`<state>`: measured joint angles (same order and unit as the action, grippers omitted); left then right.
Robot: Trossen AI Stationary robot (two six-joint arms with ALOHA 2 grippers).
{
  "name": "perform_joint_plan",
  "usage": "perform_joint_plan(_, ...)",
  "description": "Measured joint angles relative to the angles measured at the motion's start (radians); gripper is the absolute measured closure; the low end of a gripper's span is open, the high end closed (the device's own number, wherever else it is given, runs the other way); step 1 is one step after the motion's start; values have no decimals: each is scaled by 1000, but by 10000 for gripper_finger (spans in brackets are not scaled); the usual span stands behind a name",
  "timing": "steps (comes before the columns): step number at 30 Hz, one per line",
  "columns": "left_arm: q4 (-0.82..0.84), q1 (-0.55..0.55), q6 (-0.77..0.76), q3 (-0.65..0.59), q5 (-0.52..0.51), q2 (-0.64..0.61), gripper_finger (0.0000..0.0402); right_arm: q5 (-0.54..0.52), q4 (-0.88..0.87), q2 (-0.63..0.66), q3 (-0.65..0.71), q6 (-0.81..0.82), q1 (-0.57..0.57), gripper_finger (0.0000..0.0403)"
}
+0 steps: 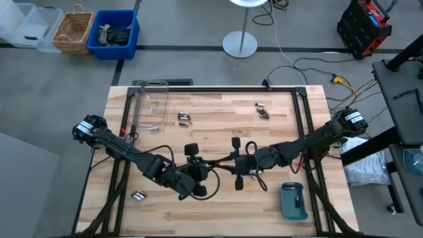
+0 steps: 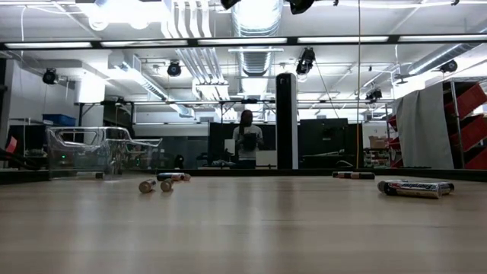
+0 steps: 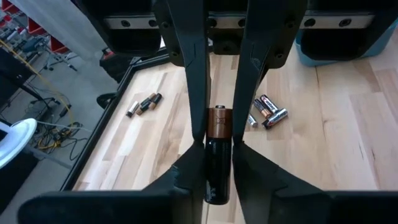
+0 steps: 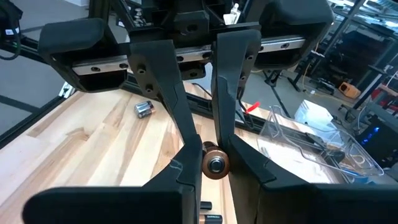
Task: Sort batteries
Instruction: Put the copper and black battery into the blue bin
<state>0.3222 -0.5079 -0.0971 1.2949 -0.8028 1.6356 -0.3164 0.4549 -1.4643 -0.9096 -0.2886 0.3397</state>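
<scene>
Item: batteries, in four loose clusters on your desk (image 1: 218,112). One cluster (image 1: 184,118) lay upper centre-left in the high view, beside the clear plastic box (image 1: 151,106); another (image 1: 262,110) upper centre-right; one (image 1: 138,196) at lower left.

Your left gripper (image 3: 217,134) and right gripper (image 4: 208,152) met at the desk's middle, each clamped on the same copper-and-black battery (image 3: 217,155), one at either end.

Teal tray (image 1: 294,201): lower right.

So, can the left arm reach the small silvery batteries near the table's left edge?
Probably not yet: left gripper and right gripper both clamp one copper-and-black battery. Otherwise the way to those batteries looks free.
</scene>
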Motion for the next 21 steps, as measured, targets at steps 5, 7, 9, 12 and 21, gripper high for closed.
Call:
perform_joint_plan(5,0,-1,-1,0,1,0,302,-3,-8,7,0,15,0,359)
perform_joint_plan(7,10,-2,-1,1,1,0,293,-3,-32,19,1,30,0,359)
perform_joint_plan(9,30,-2,-2,1,1,0,288,-3,-83,43,1,59,0,359)
perform_joint_plan(12,92,-2,-24,1,1,0,285,-2,-245,88,-20,123,0,359)
perform_joint_plan(21,264,0,-141,1,-1,-1,285,171,-1021,157,-200,399,9,359)
